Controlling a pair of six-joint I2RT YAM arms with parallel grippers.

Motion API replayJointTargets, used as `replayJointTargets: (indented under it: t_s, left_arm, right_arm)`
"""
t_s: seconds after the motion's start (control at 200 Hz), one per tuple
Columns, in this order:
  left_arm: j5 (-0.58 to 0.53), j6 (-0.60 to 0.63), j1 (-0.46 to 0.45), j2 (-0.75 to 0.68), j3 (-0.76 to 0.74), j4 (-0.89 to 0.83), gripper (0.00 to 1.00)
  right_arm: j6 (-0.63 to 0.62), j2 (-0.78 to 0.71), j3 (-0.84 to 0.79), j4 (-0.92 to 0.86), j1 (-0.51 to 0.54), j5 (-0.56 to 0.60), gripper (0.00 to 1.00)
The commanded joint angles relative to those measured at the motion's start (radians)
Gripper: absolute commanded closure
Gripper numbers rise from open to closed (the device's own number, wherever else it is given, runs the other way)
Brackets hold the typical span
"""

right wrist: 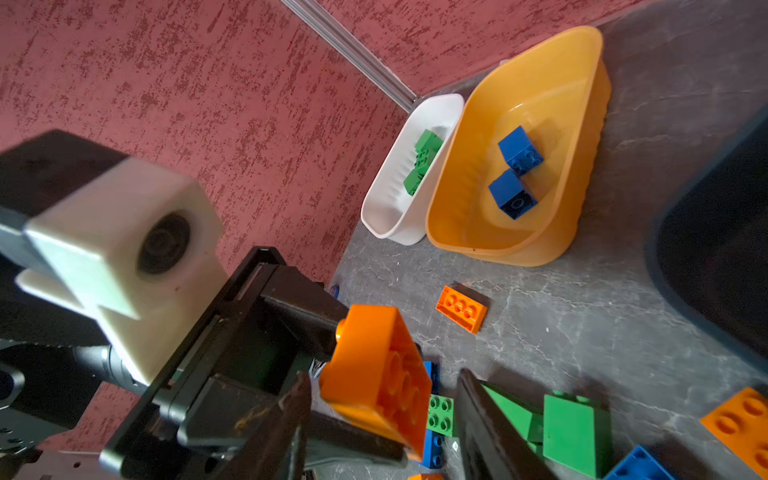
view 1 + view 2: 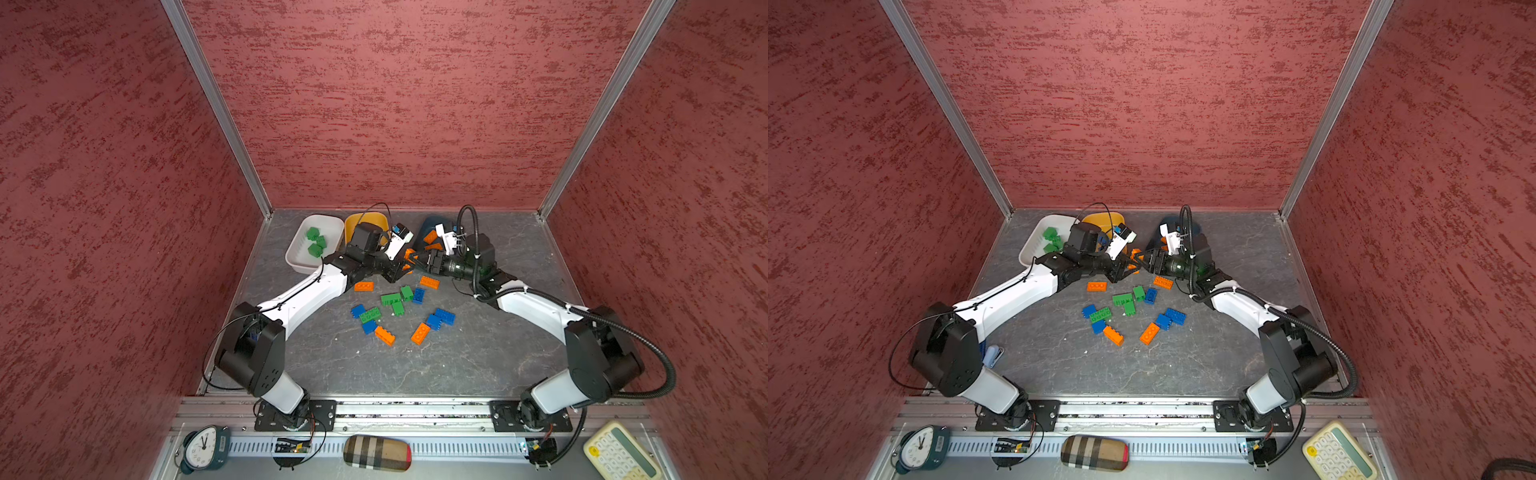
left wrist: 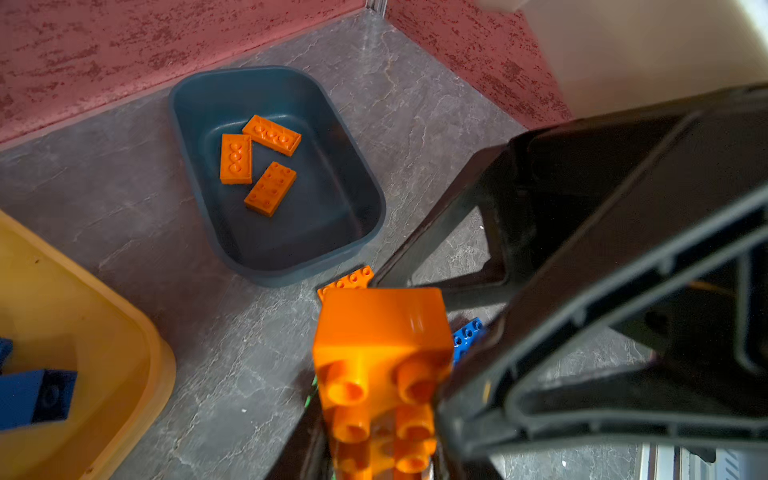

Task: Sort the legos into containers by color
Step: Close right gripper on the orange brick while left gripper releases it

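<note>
My left gripper (image 2: 402, 268) is shut on an orange lego (image 2: 409, 254), held above the table between the yellow tub (image 2: 365, 218) and the dark teal tub (image 2: 432, 222). In the left wrist view this orange lego (image 3: 382, 332) fills the jaws, studs toward the camera. My right gripper (image 1: 384, 380) is open, one finger on each side of the same orange lego (image 1: 374, 374), with a gap on one side. The teal tub (image 3: 270, 257) holds three orange legos (image 3: 270, 137). The white tub (image 2: 299, 259) holds green legos (image 2: 316, 241). Two blue legos (image 1: 519, 149) lie in the yellow tub (image 1: 540, 83).
Several loose orange, blue and green legos (image 2: 399, 307) lie on the grey table in front of both grippers. A blue stapler-like object (image 2: 994, 355) lies by the left arm. A clock (image 2: 203, 449), a plaid case (image 2: 377, 453) and a calculator (image 2: 619, 453) sit along the front rail.
</note>
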Motion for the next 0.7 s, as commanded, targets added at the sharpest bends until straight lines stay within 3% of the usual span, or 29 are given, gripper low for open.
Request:
replayJointTargets:
  t_s: [0.0, 0.25, 0.366, 0.411, 0.451, 0.476, 0.581, 0.626, 0.696]
  left_arm:
    - [0.017, 0.053, -0.016, 0.029, 0.036, -0.006, 1.0]
    - [0.001, 0.097, -0.052, 0.048, 0.052, -0.003, 0.97]
    - [-0.037, 0.084, -0.052, 0.053, 0.06, 0.001, 0.9]
    - [-0.057, 0.079, -0.052, 0.056, 0.063, 0.0, 0.77]
    - [-0.088, 0.068, -0.051, 0.059, 0.066, 0.008, 0.56]
    - [-0.112, 0.061, -0.051, 0.062, 0.063, 0.016, 0.47]
    - [-0.208, 0.011, -0.039, 0.055, 0.027, 0.091, 0.31]
    - [-0.242, -0.023, -0.031, 0.045, 0.007, 0.129, 0.02]
    - [-0.302, -0.063, -0.02, 0.022, -0.022, 0.181, 0.0]
  right_arm:
    - [0.002, 0.032, 0.036, 0.021, 0.009, -0.051, 0.47]
    - [0.016, 0.064, 0.063, 0.013, 0.017, 0.032, 0.67]
    - [0.019, 0.062, 0.052, 0.034, 0.016, 0.071, 0.87]
    - [0.017, 0.053, 0.04, 0.048, 0.015, 0.092, 0.93]
    - [0.016, 0.044, 0.03, 0.049, 0.008, 0.123, 0.99]
    - [0.017, 0.04, 0.026, 0.046, 0.004, 0.141, 1.0]
    - [0.009, 0.038, 0.023, -0.001, -0.036, 0.257, 1.0]
    - [0.004, 0.05, 0.028, -0.024, -0.061, 0.308, 1.0]
    - [-0.013, 0.083, 0.054, -0.064, -0.099, 0.357, 1.0]
